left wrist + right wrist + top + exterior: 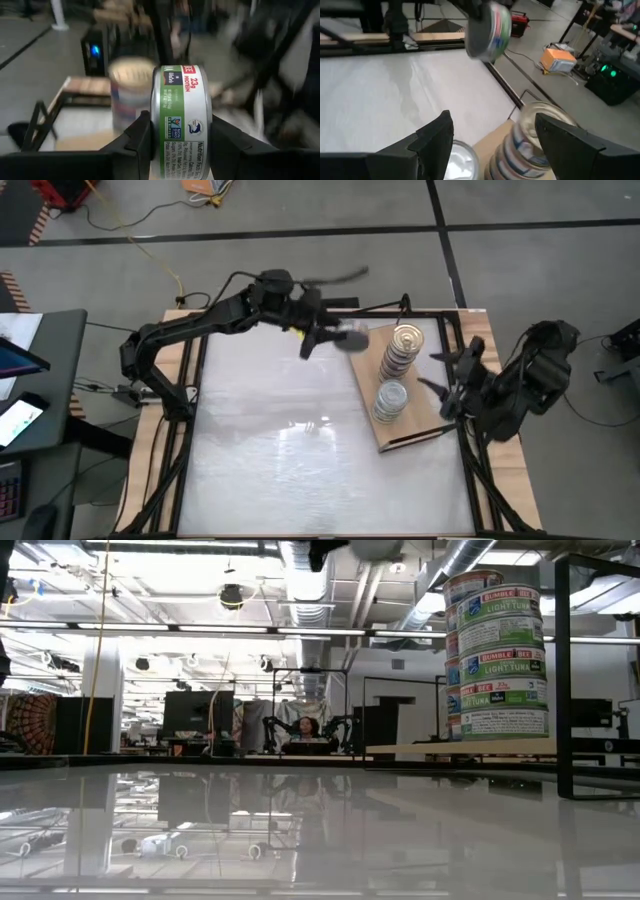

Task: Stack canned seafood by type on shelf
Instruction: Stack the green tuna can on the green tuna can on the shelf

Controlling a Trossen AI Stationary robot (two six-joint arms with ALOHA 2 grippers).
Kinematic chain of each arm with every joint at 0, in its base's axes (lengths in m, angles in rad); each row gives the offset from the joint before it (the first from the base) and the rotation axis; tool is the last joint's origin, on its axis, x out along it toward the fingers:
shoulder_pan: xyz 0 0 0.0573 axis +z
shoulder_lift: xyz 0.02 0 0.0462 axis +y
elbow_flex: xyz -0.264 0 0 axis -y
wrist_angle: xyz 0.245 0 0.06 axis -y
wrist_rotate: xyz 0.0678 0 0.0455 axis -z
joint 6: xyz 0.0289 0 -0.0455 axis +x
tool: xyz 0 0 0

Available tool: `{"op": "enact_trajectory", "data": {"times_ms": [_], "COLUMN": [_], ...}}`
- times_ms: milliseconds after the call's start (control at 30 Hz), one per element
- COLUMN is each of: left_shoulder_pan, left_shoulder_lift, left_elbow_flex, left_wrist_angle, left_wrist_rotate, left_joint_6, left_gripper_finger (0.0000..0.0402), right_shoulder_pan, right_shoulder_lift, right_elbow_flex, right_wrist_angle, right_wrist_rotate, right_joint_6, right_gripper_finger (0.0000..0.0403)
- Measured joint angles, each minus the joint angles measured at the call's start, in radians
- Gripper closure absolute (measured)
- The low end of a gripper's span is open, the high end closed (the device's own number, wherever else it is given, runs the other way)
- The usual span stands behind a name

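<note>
My left gripper (328, 337) is shut on one tin (182, 115) with a green and white label, held in the air over the table's far side, just left of the shelf (420, 435). The shelf is a light-brown board raised above the table's right part. Two stacks stand on it: a tall stack topped by a gold lid (405, 340) and a shorter stack topped by a silver lid (390, 395). The low view shows the tall stack (497, 655) on the board. My right gripper (492, 135) hovers open by the shelf's right edge, above the stacks, touching nothing. My left gripper pinches the tin between its two fingers (135, 142), one on each flat end. The labelled side wall (175, 100) faces the wrist camera, so the tin stands on edge. The fingers reach roughly level toward the table's right. The tin (490, 30) is lifted clear.
A black frame runs along the table's edges (195, 395). The white tabletop (280, 450) spreads left of the shelf. A black upright post (563, 670) stands beside the tall stack in the low view. The room behind holds desks and equipment.
</note>
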Motion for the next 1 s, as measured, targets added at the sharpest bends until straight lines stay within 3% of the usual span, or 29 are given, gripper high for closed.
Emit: {"op": "enact_trajectory", "data": {"times_ms": [133, 233, 467, 633, 833, 1000], "left_shoulder_pan": [0.002, -0.004, -0.042, -0.145, -0.27, -0.309], "left_shoulder_lift": [0.0, 0.0, 0.002, 0.054, 0.128, 0.175], "left_elbow_flex": [0.0, 0.0, 0.0, -0.003, -0.004, -0.008], "left_wrist_angle": [0.206, 0.278, 0.247, 0.191, 0.226, 0.259], "left_wrist_rotate": [-0.015, -0.038, -0.021, -0.025, -0.143, -0.221], "left_joint_6": [-0.256, -0.35, -0.343, -0.329, -0.244, -0.21], "left_gripper_finger": [0.0269, 0.0269, 0.0269, 0.0269, 0.0269, 0.0269], "right_shoulder_pan": [-0.018, -0.031, -0.012, -0.008, 0.015, 0.044], "right_shoulder_lift": [-0.065, -0.096, -0.088, -0.09, -0.079, -0.068], "right_elbow_flex": [0.0, 0.0, 0.0, 0.0, 0.0, 0.0], "right_wrist_angle": [-0.002, -0.002, -0.001, -0.004, 0.0, 0.002], "right_wrist_rotate": [-0.003, -0.003, -0.008, -0.008, -0.008, -0.007], "right_joint_6": [0.024, 0.03, 0.032, 0.018, 0.017, 0.017], "right_gripper_finger": [0.0092, 0.0092, 0.0092, 0.0092, 0.0092, 0.0092]}}
